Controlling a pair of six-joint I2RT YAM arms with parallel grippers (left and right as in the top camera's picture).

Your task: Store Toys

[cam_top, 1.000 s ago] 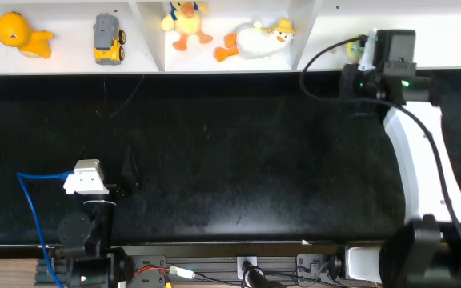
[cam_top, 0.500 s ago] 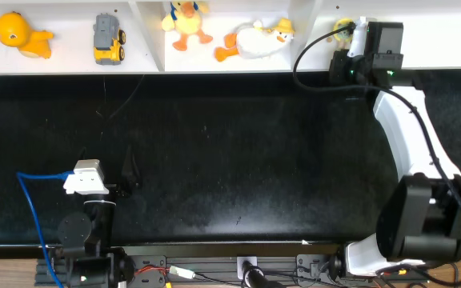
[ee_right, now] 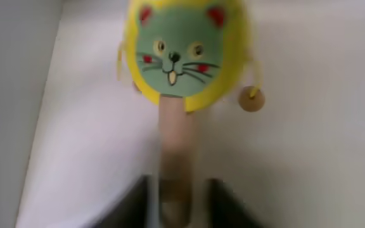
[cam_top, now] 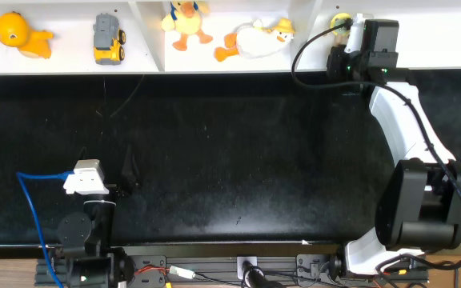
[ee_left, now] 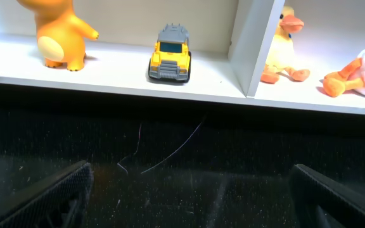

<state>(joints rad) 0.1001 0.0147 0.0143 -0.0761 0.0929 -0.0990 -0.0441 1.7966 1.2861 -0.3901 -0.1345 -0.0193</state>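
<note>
**No Readable Text**

Nothing legible is showing. No lettering, number, label or sign is standing out on the shelf or on the worktop. The rattle drum is showing only a painted cat face, with no letters on it.

From above, my right arm hides most of the rattle; in my left wrist view, the orange toy loses its head to the edge.
</note>
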